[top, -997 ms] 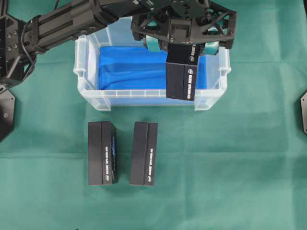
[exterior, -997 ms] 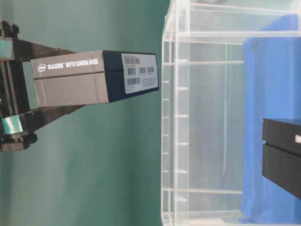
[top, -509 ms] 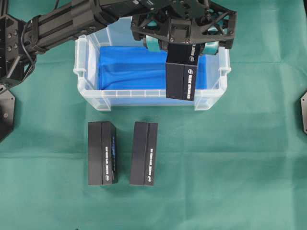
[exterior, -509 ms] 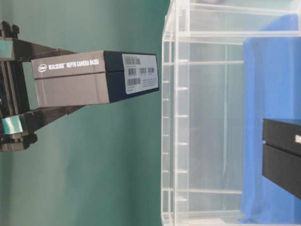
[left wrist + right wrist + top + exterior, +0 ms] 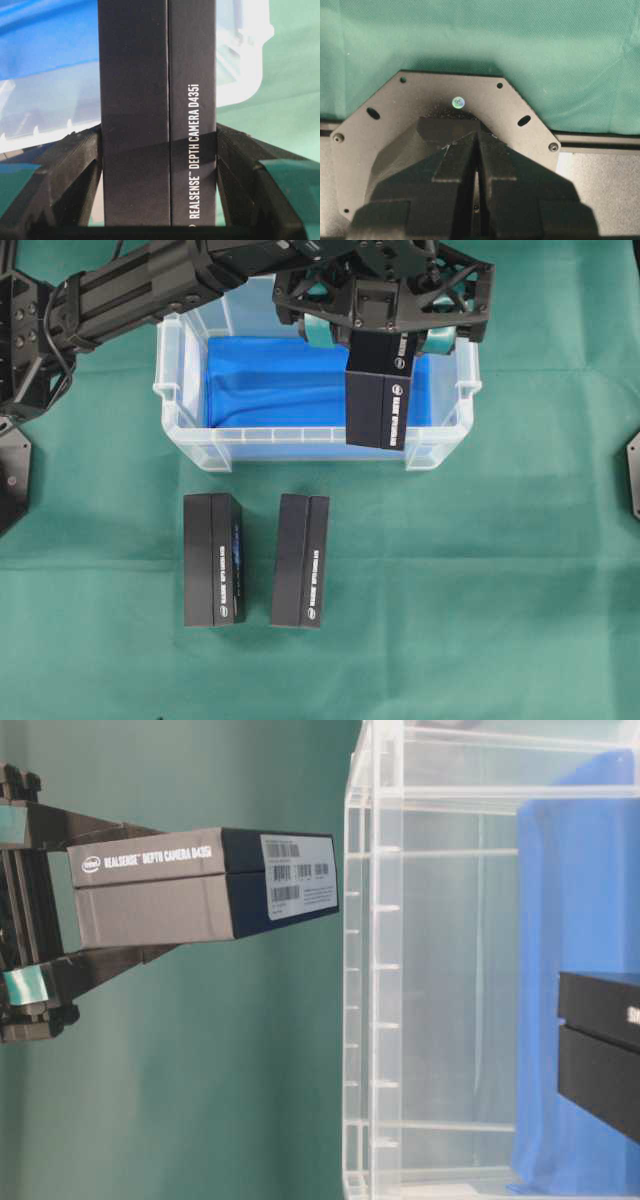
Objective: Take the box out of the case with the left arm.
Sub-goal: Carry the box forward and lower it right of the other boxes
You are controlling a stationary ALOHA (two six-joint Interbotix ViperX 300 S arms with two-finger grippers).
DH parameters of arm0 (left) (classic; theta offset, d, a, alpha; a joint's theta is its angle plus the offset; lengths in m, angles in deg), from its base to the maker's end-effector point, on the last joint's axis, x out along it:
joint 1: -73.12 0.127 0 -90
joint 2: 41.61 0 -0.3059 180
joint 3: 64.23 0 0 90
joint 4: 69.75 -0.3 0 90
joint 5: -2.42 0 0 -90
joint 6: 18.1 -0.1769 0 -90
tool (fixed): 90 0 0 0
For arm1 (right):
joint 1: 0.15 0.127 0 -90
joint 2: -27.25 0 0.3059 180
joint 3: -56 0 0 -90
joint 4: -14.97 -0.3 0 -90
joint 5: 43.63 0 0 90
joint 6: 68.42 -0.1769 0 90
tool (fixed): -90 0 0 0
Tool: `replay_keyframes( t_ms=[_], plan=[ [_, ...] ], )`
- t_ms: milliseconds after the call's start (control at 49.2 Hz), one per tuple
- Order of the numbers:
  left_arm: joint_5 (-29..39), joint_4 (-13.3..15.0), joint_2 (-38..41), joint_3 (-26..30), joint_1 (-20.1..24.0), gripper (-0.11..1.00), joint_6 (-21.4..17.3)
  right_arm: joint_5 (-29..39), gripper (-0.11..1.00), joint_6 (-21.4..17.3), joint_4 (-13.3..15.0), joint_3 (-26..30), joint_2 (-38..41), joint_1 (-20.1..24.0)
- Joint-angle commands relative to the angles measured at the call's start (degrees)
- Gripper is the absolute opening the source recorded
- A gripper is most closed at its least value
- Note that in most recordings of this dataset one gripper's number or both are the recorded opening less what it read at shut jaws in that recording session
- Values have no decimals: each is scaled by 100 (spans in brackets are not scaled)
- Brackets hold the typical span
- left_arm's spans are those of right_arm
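My left gripper (image 5: 380,340) is shut on a black box (image 5: 380,400) printed "RealSense Depth Camera D435i" and holds it in the air over the right end of the case (image 5: 165,380), a clear tub with a blue lining (image 5: 270,380). In the table-level view the box (image 5: 200,885) is clear of the case's rim (image 5: 375,970). In the left wrist view the box (image 5: 157,100) fills the gap between the fingers (image 5: 80,155). My right gripper (image 5: 476,140) is shut and empty, parked over its own base plate.
Two more black boxes (image 5: 212,560) (image 5: 300,560) lie side by side on the green cloth in front of the case. Another black box (image 5: 600,1050) shows at the right edge of the table-level view. The right arm's base (image 5: 633,475) is at the far right edge.
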Motion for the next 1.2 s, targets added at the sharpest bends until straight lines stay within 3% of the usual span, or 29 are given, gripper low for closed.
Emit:
replay_keyframes(
  t_ms=[0, 244, 915, 1180],
  plan=[
    [-18, -18, -167, 167, -35, 61, 0, 9, 1, -9, -18, 149, 26, 0],
    [-18, -44, -193, 167, -264, 61, 193, 9, 1, -9, -18, 149, 26, 0],
    [308, -158, -255, 158, -1433, 60, 1397, 9, 1, -9, -18, 149, 26, 0],
    [404, -220, -264, 167, -1661, 60, 1819, 9, 1, -9, -18, 149, 26, 0]
  ],
)
